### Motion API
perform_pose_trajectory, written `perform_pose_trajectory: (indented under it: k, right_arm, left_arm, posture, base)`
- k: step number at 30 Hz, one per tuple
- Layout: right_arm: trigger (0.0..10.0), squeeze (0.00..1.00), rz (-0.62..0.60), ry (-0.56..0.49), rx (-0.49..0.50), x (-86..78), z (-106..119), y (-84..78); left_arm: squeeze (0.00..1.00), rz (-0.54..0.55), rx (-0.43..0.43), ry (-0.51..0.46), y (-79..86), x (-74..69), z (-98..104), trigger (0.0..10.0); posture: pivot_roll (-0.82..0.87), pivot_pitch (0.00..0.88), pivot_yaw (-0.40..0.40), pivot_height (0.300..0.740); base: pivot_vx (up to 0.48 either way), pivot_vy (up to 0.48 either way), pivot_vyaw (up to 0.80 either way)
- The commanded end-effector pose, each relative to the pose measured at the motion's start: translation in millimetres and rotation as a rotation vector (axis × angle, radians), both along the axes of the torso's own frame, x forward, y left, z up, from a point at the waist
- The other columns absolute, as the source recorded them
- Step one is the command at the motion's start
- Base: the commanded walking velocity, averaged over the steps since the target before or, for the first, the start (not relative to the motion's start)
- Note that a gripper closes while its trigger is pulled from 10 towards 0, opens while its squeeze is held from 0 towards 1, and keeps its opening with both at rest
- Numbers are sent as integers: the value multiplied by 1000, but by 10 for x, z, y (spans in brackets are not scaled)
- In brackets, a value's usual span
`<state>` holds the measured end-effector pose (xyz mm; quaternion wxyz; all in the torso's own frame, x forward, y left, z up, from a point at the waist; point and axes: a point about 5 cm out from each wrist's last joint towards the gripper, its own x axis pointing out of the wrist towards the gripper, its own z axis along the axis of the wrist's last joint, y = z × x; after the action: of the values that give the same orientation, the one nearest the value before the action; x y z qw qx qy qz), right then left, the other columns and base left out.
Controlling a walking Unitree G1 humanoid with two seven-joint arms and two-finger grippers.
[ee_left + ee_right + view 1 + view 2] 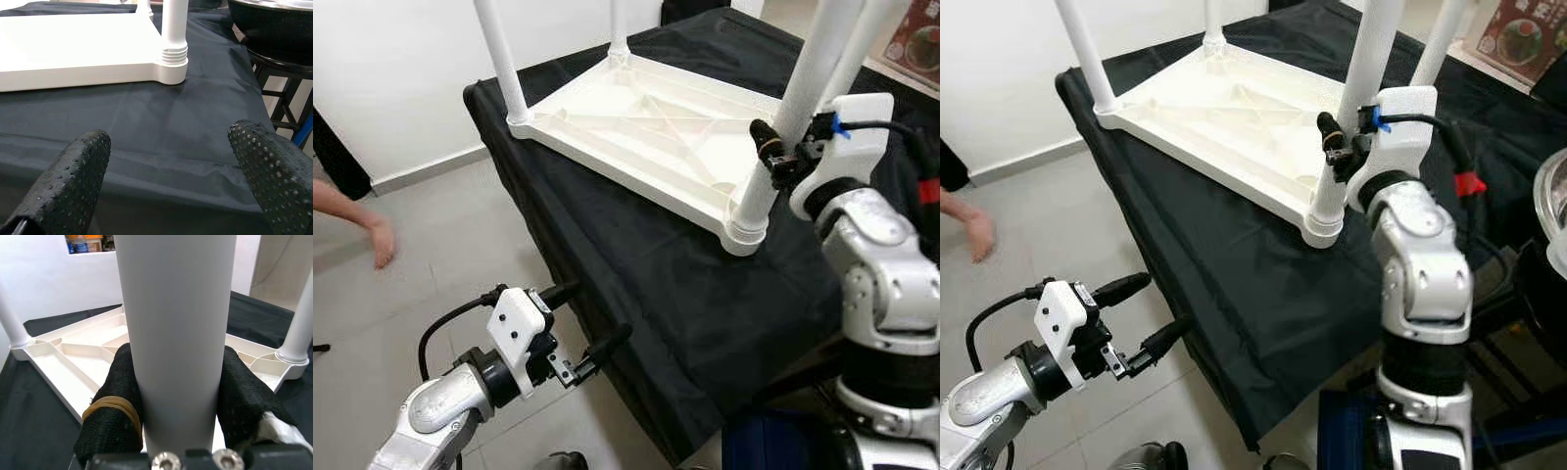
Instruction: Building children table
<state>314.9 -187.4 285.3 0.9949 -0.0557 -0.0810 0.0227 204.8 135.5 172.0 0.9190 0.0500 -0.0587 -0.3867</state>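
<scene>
Here, right gripper (781, 147): clasps near table leg (790, 122), right of frame; should twist squarely into tabletop (636, 122).
Left gripper (578, 328): fingers apart, lower left.

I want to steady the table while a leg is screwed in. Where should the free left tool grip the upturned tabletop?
Probably the near long edge of the tabletop, approached from the robot's left side with the left tool; the thin rim overhangs nothing, and the right tool holds the near leg.

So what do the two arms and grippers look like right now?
Both arms are silver with black joints and a white wrist housing. The left gripper has two long black fingers with dimpled pads; a black cable loops to its wrist. The right gripper has cloth-wrapped fingers, one with a tan band, plus blue and red tags on its cable.
</scene>
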Motion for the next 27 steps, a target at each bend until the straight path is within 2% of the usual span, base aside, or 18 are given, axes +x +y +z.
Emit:
perform_pose_trajectory:
  k: [1, 4, 5, 8, 9, 10, 12, 16, 18, 19, 20, 21, 22, 23, 27]
  right_arm:
    - [10000, 0, -30, 143, 7, 37, -260, -16]
    - [10000, 0, -20, 147, 24, 29, -255, 21]
    - [10000, 1000, 8, 136, 32, 30, -236, 24]
    - [10000, 1000, 67, 117, 43, 36, -208, 37]
    - [10000, 1000, 206, 69, 27, 61, -141, -49]
    - [10000, 1000, 206, 69, 27, 61, -141, -49]
    - [10000, 1000, 235, 64, -7, 87, -129, -195]
    - [10000, 1000, 234, 73, -20, 98, -137, -247]
    - [10000, 1000, 330, 91, -22, 129, -157, -298]
    - [10000, 698, 429, 114, -12, 140, -192, -261]
    - [10000, 698, 429, 114, -12, 140, -192, -261]
    - [10000, 180, 485, 127, -18, 160, -220, -248]
    - [10000, 180, 485, 127, -18, 160, -220, -248]
    - [10000, 0, 542, 135, -20, 172, -246, -222]
    - [10000, 0, 594, 137, -11, 207, -280, -217]
  left_arm:
    - [0, -4, 6, 18, -5, -11, -28, 10000]
    - [0, -4, 6, 19, -3, -10, -30, 10000]
    - [0, -4, 5, 19, -4, -10, -31, 10000]
    - [0, -4, 5, 19, -7, -12, -31, 10000]
    - [0, -5, 4, 20, -10, -14, -33, 10000]
    - [0, -5, 4, 20, -10, -14, -33, 10000]
    - [0, -6, 3, 21, -9, -17, -32, 10000]
    - [0, -7, 2, 22, -8, -20, -32, 10000]
    - [0, -7, 5, 23, -3, -28, -31, 10000]
    - [0, -7, 6, 24, -2, -36, -30, 10000]
    - [0, -7, 6, 24, -2, -36, -30, 10000]
    - [0, -7, 7, 25, -1, -42, -28, 10000]
    - [0, -7, 7, 25, -1, -42, -28, 10000]
    - [0, -7, 8, 26, 1, -46, -27, 10000]
    - [0, -6, 10, 27, 7, -52, -25, 10000]
  posture:
    - [-16, 206, -9, 740]
    - [-16, 206, -9, 740]
    - [-18, 206, -9, 740]
    - [-16, 207, -11, 740]
    - [-14, 211, -10, 740]
    - [-14, 211, -10, 740]
    - [-17, 211, -7, 740]
    - [-17, 211, -7, 740]
    - [-10, 216, -8, 740]
    - [-1, 219, -8, 740]
    - [-1, 219, -8, 740]
    - [4, 218, -7, 740]
    - [4, 218, -7, 740]
    - [8, 222, -6, 740]
    - [13, 223, -6, 740]
  base:
    - [0, 0, 0]
    - [0, 0, 0]
    - [0, 0, 0]
    - [0, 0, 0]
    - [0, 0, 0]
    - [0, 0, 0]
    - [0, 0, 0]
    - [0, 0, 0]
    - [0, 0, 0]
    - [0, 0, 0]
    - [0, 0, 0]
    - [0, 0, 0]
    - [0, 0, 0]
    - [0, 0, 0]
    - [0, 0, 0]
